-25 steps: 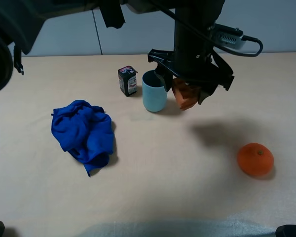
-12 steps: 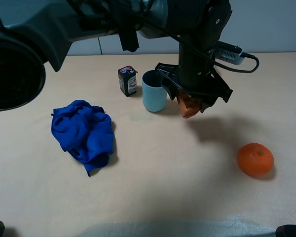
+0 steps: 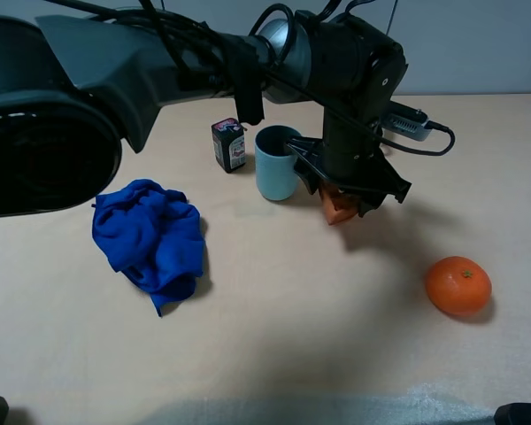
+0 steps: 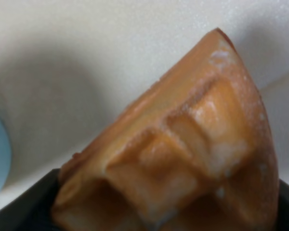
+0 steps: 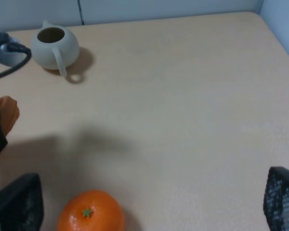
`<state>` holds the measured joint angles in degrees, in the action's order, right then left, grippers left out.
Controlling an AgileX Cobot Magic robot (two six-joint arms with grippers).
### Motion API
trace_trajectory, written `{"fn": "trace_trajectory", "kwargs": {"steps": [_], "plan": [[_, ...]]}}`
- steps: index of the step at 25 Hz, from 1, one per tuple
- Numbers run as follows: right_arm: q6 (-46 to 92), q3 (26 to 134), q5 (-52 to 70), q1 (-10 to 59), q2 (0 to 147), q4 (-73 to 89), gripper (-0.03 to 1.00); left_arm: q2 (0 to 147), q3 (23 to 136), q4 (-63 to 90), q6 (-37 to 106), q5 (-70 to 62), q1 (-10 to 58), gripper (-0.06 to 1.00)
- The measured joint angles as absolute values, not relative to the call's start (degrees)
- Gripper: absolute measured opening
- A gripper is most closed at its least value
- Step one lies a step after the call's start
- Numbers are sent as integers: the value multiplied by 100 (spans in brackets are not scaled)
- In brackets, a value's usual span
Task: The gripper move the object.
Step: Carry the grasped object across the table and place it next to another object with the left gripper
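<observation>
Change since a second ago?

— Come down. Left pincer (image 3: pixel 345 199), clamped tight on waffle (image 3: pixel 339 211), now low over bench (image 3: pixel 292 354), just beside cup (image 3: pixel 276 164) on the side toward orange (image 3: pixel 458 285). Earlier up level with the cup rim. Also drifted a little toward the near edge. No shift in anything else.

Touching down yet?

— Cannot tell. From the left wrist, waffle (image 4: pixel 183 144) close up, square dents plain, with shadowed bench behind.

Meaning for the job?

— Probably the lowering stage of the move: carrying largely done, release not yet made. Likely set-down spot between cup and orange, well apart from the fruit.

Other pincer?

— Right pincer (image 5: pixel 149 199) spread wide, holding nothing, hanging near the orange.

Count?

— One waffle. One cup. One orange. One crumpled blue cloth (image 3: pixel 150 230). One small black box (image 3: pixel 229 144) just beside the cup. One pale teapot (image 5: pixel 54 46), seen only from the right wrist. Two pincers, one busy, one idle.
</observation>
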<state>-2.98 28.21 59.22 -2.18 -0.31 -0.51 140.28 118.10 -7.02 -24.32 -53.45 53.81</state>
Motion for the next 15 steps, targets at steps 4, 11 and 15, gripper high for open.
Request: {"fn": "trace_trajectory", "kwargs": {"steps": [4, 11, 15], "plan": [[-298, 2821, 5922, -218, -31, -51, 69, 14085, 11810, -726, -2420, -5242, 5381, 73], [-298, 2821, 5922, -218, -31, -51, 69, 14128, 11810, -731, -2418, -5228, 5381, 73], [-298, 2821, 5922, -218, -31, -51, 69, 14128, 11810, -731, -2418, -5210, 5381, 73]]}}
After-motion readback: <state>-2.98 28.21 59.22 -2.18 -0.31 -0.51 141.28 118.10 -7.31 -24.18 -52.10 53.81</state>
